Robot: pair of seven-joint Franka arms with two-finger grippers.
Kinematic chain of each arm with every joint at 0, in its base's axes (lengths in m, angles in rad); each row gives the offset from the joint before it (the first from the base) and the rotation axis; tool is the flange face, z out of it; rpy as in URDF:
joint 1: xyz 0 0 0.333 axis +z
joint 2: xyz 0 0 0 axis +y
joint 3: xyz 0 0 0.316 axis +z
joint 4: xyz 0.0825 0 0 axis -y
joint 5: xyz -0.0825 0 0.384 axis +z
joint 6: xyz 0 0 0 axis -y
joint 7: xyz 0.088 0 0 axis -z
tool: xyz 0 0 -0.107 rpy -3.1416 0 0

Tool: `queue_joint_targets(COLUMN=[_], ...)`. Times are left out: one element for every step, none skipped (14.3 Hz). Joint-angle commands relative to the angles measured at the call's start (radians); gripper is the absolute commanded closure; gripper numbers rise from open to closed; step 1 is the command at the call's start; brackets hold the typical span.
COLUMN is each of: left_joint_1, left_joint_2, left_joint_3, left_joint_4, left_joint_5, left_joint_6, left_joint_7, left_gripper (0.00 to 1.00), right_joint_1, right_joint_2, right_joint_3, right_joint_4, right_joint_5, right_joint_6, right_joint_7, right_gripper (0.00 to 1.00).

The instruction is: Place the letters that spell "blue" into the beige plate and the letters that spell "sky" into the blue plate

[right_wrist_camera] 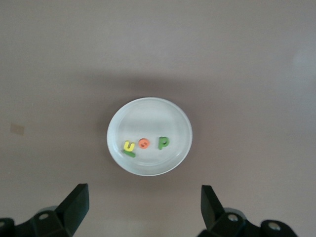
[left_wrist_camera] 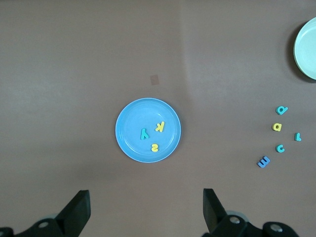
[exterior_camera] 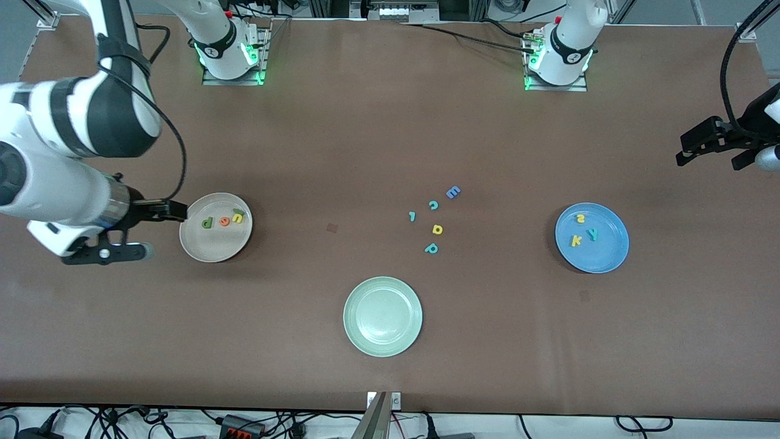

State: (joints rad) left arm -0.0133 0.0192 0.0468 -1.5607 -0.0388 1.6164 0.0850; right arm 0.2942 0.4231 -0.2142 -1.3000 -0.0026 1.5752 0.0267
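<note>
The beige plate (exterior_camera: 210,247) lies toward the right arm's end of the table. It holds a green b (exterior_camera: 207,222), an orange e (exterior_camera: 225,221) and a yellow u (exterior_camera: 237,215), with a thin green l bar (right_wrist_camera: 130,154) touching the u. My right gripper (exterior_camera: 152,230) hangs open and empty over the table beside this plate. The blue plate (exterior_camera: 603,259) lies toward the left arm's end, holding a yellow s (exterior_camera: 581,218), a yellow k (exterior_camera: 575,241) and a teal y (exterior_camera: 592,233). My left gripper (exterior_camera: 691,146) hovers open and empty over the table's end past the blue plate.
A pale green plate (exterior_camera: 382,316) lies mid-table, nearest the front camera. Loose letters sit mid-table: a blue E (exterior_camera: 453,192), a teal c (exterior_camera: 433,205), a small teal bar-like letter (exterior_camera: 412,216), a yellow a (exterior_camera: 437,229) and a teal p (exterior_camera: 431,248).
</note>
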Motion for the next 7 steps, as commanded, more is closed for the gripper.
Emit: queue_joint_targets(left_joint_1=[0.001, 0.001, 0.001, 0.001, 0.001, 0.001, 0.001], left_joint_2=[0.008, 0.008, 0.008, 0.008, 0.008, 0.008, 0.008], left_joint_3=[-0.002, -0.002, -0.002, -0.002, -0.002, -0.002, -0.002], left_joint_4=[0.028, 0.028, 0.028, 0.028, 0.028, 0.028, 0.028], left_joint_5=[-0.019, -0.019, -0.019, -0.019, -0.019, -0.019, -0.019], left_joint_6=[-0.023, -0.023, -0.023, -0.023, -0.023, -0.023, -0.023], left_joint_7=[-0.008, -0.008, -0.008, -0.008, -0.008, -0.008, -0.008], left_gripper=[0.0, 0.0, 0.0, 0.0, 0.0, 0.0, 0.0], right_joint_1=[-0.047, -0.076, -0.113, -0.169, -0.211, -0.231, -0.251], right_joint_2=[-0.066, -0.095, -0.116, -0.138, -0.159, -0.178, -0.191], right_joint_3=[-0.008, -0.008, 0.002, 0.021, 0.047, 0.062, 0.076], right_joint_4=[0.012, 0.011, 0.01, 0.01, 0.008, 0.007, 0.002], right_joint_5=[0.016, 0.019, 0.024, 0.039, 0.044, 0.041, 0.039], right_joint_6=[-0.02, -0.018, -0.017, -0.018, -0.02, -0.02, -0.017], right_joint_7=[0.007, 0.012, 0.016, 0.003, -0.016, -0.031, -0.048], right_gripper=[0.0, 0.0, 0.0, 0.0, 0.0, 0.0, 0.0])
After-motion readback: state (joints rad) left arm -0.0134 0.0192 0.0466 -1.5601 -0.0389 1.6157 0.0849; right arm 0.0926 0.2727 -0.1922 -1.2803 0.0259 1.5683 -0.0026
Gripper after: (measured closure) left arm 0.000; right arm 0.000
